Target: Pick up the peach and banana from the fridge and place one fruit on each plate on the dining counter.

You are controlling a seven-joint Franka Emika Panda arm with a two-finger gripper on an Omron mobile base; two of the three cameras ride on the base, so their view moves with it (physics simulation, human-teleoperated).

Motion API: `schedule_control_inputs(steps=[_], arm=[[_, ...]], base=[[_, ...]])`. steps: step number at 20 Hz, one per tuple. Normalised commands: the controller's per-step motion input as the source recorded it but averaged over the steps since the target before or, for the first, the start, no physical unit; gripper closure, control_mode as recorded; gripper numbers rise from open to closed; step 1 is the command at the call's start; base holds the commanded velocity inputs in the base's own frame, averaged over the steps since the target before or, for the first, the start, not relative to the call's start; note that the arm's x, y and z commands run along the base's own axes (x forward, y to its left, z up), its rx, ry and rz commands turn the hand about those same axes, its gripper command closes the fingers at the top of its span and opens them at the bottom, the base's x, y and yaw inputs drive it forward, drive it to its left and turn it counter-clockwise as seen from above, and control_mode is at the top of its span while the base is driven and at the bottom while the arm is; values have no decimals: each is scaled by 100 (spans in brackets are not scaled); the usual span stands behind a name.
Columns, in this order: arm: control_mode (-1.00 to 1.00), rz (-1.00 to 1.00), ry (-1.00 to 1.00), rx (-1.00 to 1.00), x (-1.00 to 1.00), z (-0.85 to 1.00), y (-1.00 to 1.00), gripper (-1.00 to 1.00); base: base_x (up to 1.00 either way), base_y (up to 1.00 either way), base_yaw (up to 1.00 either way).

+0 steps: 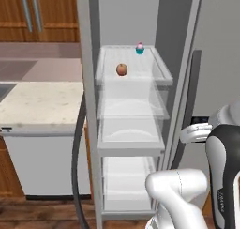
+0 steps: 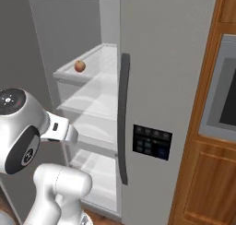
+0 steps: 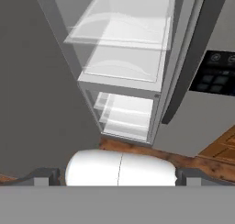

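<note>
Left base view: white arm [image 1: 180,195] folded low in front of the open fridge [image 1: 89,106]; peach [image 1: 122,69] on top glass shelf, cupcake [image 1: 139,48] behind. Round, light, bruisable (best pinched across the middle). Right base view: peach [image 2: 80,66] near shelf edge. Hand view: fingers [image 3: 117,184] spread wide, empty, aimed at lower shelves.

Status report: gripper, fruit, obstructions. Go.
Gripper open, empty, low before the fridge. Peach on top glass shelf, cupcake behind it. Banana not sighted. Path to peach unobstructed.
</note>
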Motion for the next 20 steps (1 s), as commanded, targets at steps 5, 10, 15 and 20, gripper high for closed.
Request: schedule_control_inputs(steps=[5, 10, 15, 20], arm=[[100, 0, 0, 0, 0, 0, 0, -100], [100, 0, 0, 0, 0, 0, 0, -100], [100, 0, 0, 0, 0, 0, 0, -100], [100, 0, 0, 0, 0, 0, 0, -100]], base=[[36, 33, -13], [32, 28, -6], [47, 24, 0], [57, 10, 0]])
